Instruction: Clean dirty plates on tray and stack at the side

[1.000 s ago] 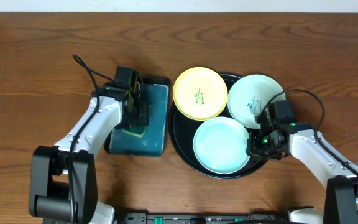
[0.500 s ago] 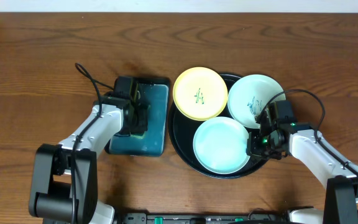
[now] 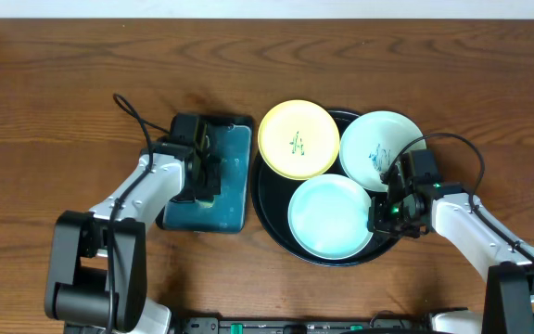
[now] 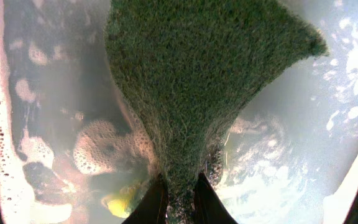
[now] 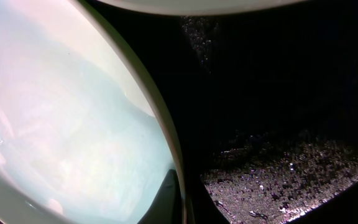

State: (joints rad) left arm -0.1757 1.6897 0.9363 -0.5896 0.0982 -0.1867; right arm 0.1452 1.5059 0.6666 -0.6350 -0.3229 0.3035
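Three plates lie on the round black tray (image 3: 264, 210): a pale yellow plate (image 3: 298, 139) with a green scribble, a mint plate (image 3: 383, 148) with a blue scribble, and a plain mint plate (image 3: 330, 216) at the front. My right gripper (image 3: 376, 223) is shut on the plain plate's right rim; in the right wrist view the rim (image 5: 166, 143) runs between the jaws of the gripper (image 5: 182, 199), above the wet tray (image 5: 278, 124). My left gripper (image 3: 207, 178) is down in the teal tray. It is shut (image 4: 180, 200) on the green sponge (image 4: 197, 81), which is pinched narrow between the jaws.
The rectangular teal tray (image 3: 232, 209) stands left of the black tray and holds foamy water (image 4: 303, 155). A black cable (image 3: 130, 104) loops over the table behind the left arm. Bare wooden table (image 3: 54, 121) lies to the far left and along the back.
My left gripper has closed on the sponge and shifted slightly within the teal tray. The right arm and the plates have not moved.
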